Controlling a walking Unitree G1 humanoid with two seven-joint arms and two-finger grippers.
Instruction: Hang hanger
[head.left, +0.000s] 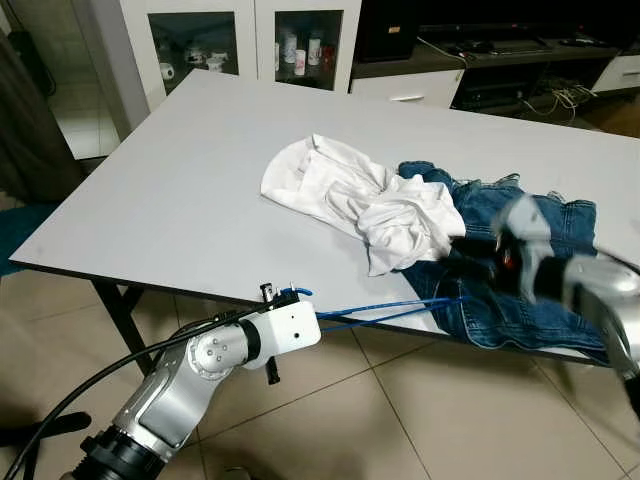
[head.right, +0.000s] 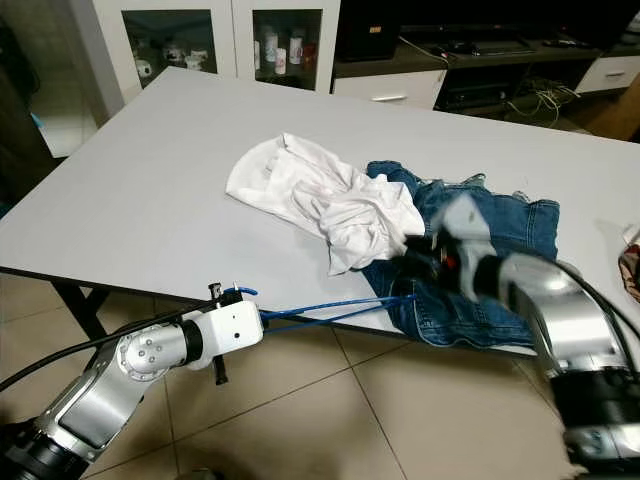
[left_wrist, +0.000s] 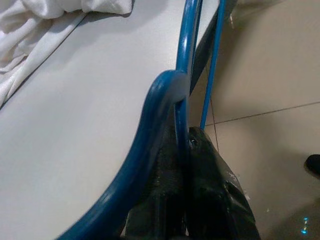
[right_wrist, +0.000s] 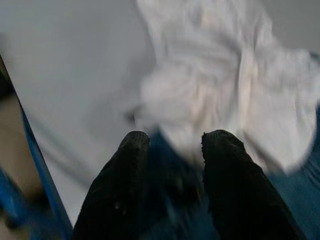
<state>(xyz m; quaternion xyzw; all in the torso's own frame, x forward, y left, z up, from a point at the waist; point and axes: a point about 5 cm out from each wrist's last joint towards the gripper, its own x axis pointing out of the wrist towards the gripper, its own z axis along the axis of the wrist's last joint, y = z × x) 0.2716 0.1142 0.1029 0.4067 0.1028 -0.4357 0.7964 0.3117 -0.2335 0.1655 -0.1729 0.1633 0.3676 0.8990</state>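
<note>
At the worktop's near edge, we hold the hanger.
Our left tool (left_wrist: 187, 200) is clamped on the thin blue wire hanger (head.left: 385, 310), which reaches toward crumpled blue denim jeans (head.left: 520, 250); our right tool (right_wrist: 172, 145), fingers parted, hovers over jeans and rumpled white shirt (head.left: 360, 200).

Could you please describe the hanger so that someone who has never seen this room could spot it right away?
Start at the large white table and follow its near edge. There the left gripper holds the blue hanger, which runs along that edge towards the blue denim garment. It is the only thin wire thing here; its neighbours are crumpled cloth.
</note>
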